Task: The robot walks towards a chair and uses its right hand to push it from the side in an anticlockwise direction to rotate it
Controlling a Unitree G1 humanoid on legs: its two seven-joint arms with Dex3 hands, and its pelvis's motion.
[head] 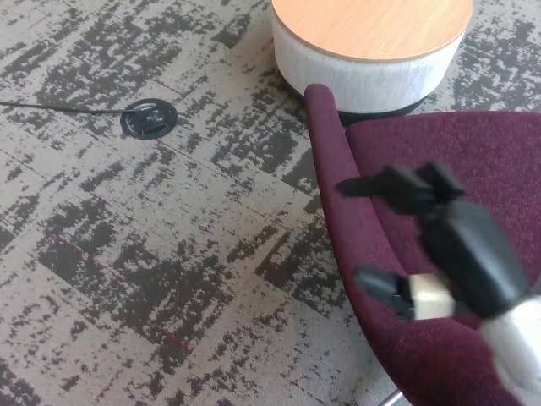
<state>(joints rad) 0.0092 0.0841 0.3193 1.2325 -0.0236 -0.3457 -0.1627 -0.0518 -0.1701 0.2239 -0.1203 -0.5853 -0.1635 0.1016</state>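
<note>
A dark purple upholstered chair [499,161] fills the right side of the head view, its curved side wall [334,178] running from near the round table down to the bottom edge. My right hand [439,233] is over the chair's seat and side wall, blurred, with its fingers [385,182] spread apart and pointing left, and its thumb [380,288] lower down over the wall. It holds nothing; whether it touches the fabric I cannot tell. My left hand does not show.
A round low table [372,59] with a wooden top and pale fabric wall stands just beyond the chair. A black floor socket [148,120] with a cable lies on the patterned carpet [152,254] at the left.
</note>
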